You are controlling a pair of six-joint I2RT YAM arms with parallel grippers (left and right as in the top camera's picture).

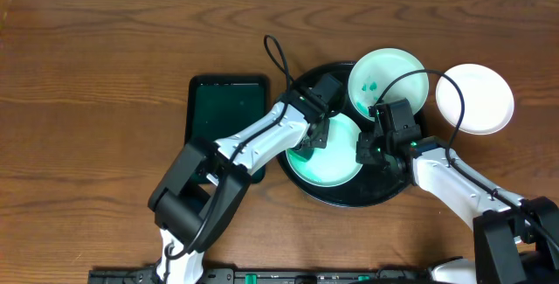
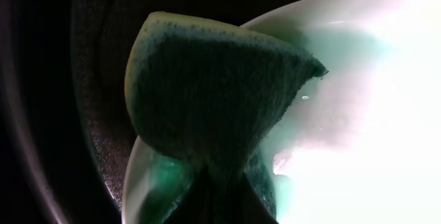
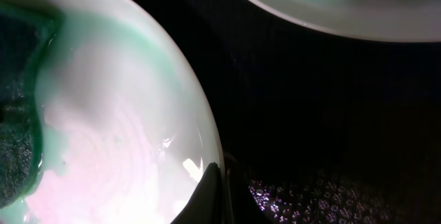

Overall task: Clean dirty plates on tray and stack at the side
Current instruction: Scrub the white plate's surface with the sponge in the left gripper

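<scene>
Squeezed between the left gripper's (image 1: 316,135) jaws, a green sponge (image 2: 213,93) is pressed onto the near plate (image 1: 336,169) on the black tray (image 1: 384,198). The right gripper's (image 1: 370,148) jaws are closed at that plate's rim. A smeared plate (image 1: 387,79) is set behind it on the tray; a white plate (image 1: 476,99) is set just beside the tray on the surface (image 1: 105,74).

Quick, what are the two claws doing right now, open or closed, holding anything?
Left claw: closed on the sponge.
Right claw: closed, pinching the rim of the plate under the sponge.
</scene>
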